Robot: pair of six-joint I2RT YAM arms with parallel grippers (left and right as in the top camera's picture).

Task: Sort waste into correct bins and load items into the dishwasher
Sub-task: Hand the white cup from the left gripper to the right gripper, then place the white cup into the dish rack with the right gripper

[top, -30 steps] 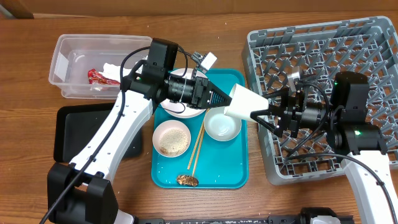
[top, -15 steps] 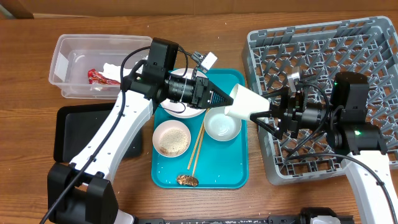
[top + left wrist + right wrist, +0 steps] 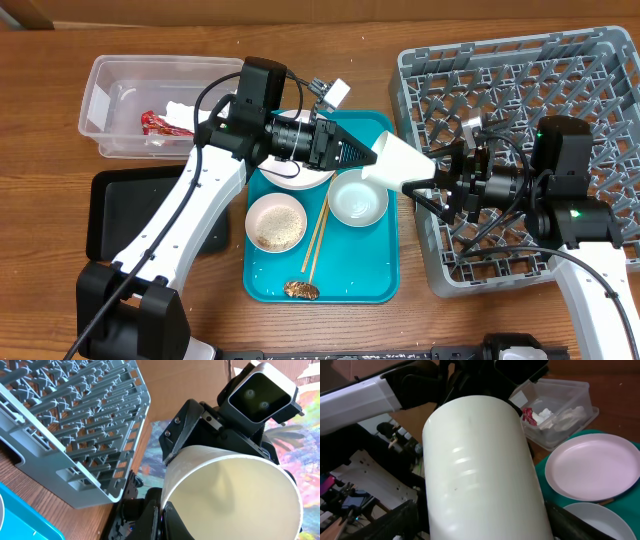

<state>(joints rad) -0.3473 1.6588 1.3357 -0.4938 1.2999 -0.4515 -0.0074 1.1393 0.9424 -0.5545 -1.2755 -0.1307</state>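
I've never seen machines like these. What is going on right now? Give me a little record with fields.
Held item: white cup, in the air over the right edge of the teal tray, beside the dish rack
Left tool: shut on the cup's rim
Right tool: fingers either side of the cup's base; grip unclear
Clear tub: red wrapper, white napkin
On tray: rice bowl, empty bowl, chopsticks, brown scrap

Wooden table [image 3: 45,135] bears clear tub [image 3: 92,112], black tray [image 3: 110,215], teal tray [image 3: 355,268], grey rack [image 3: 600,80].
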